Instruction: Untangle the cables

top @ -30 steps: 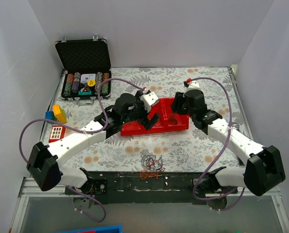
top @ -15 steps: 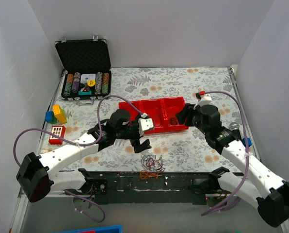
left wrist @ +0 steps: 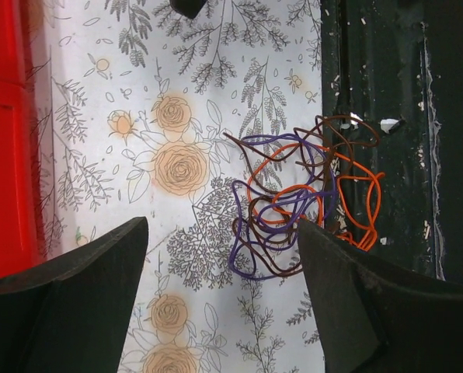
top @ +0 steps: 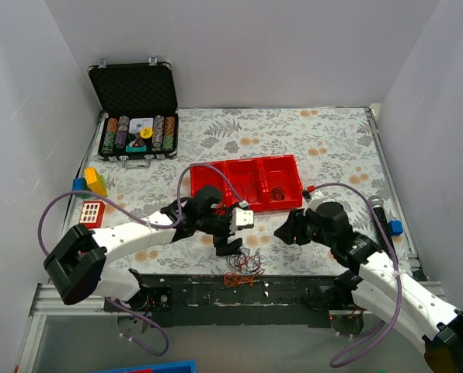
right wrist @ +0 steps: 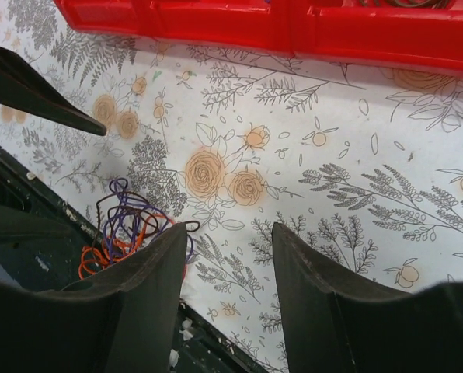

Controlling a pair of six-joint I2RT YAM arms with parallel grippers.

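The cables (top: 241, 266) are a small tangle of thin purple, orange and dark brown wires, lying half on the floral mat and half on the black strip at the near edge. My left gripper (top: 230, 235) hovers open just behind the tangle. In the left wrist view (left wrist: 222, 225) the cables (left wrist: 301, 198) lie just ahead of its right finger (left wrist: 356, 295). My right gripper (top: 286, 231) is open and empty to the right of the bunch. In the right wrist view (right wrist: 230, 229) the cables (right wrist: 127, 229) sit just ahead of its left finger.
A red divided tray (top: 247, 186) sits mid-table behind both grippers. An open case of poker chips (top: 134, 128) stands back left. Toy blocks (top: 92, 183) and a red block (top: 90, 211) lie at the left. A small blue object (top: 395, 227) lies at the right edge.
Both arms have drawn back from the red tray toward the near edge. The left gripper now hangs just behind the cables and the right gripper to their right. The cables have not moved.
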